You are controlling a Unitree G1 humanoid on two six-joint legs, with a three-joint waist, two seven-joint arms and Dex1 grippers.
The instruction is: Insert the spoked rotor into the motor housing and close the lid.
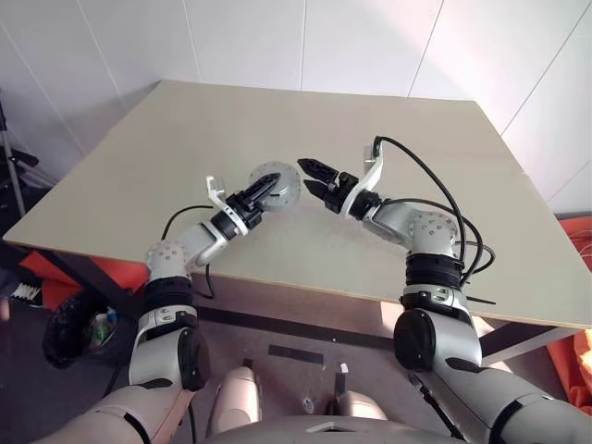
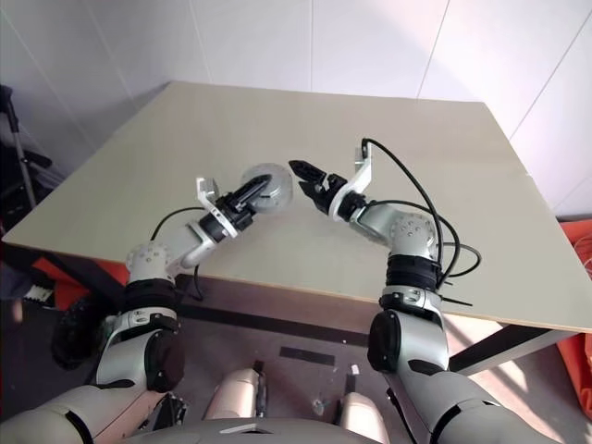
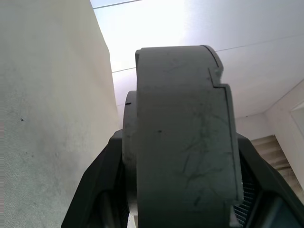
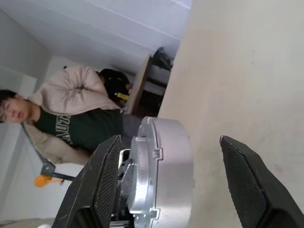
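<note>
- Our left gripper (image 1: 264,190) clamps the assembled motor (image 1: 276,183) by its rim, above the table (image 1: 166,139).
- Our right gripper (image 1: 313,178) stands with jaws spread just beside the motor, touching nothing.
- We judge the lid (image 4: 166,171) is seated on the housing (image 3: 183,137); next comes setting the motor down.
- The lid is smooth silvery metal; the housing is dull, scratched grey, and both are round.
- A person (image 4: 71,118) stands to the left of the table.
</note>
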